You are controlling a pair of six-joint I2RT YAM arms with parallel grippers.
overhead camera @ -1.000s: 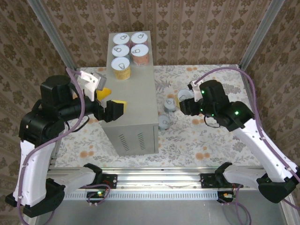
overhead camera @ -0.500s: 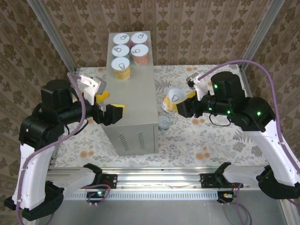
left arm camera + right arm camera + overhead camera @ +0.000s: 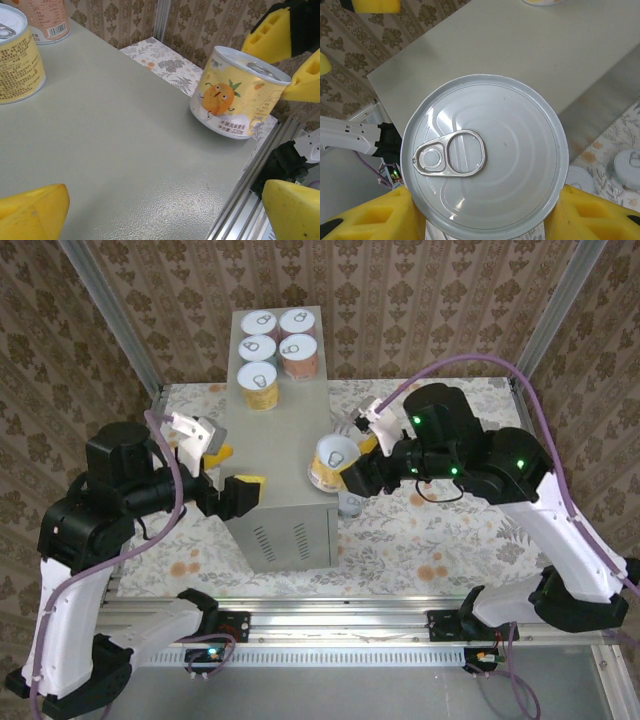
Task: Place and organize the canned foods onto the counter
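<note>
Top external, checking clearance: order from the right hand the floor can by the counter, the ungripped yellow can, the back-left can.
1. Floor can, right of the counter, by the right hand.
2. Ungripped yellow can, mid-counter.
3. Back-left can, far end.

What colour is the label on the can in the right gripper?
Mainly yellow, with a cartoon orange; the can shows best in the left wrist view.
</note>
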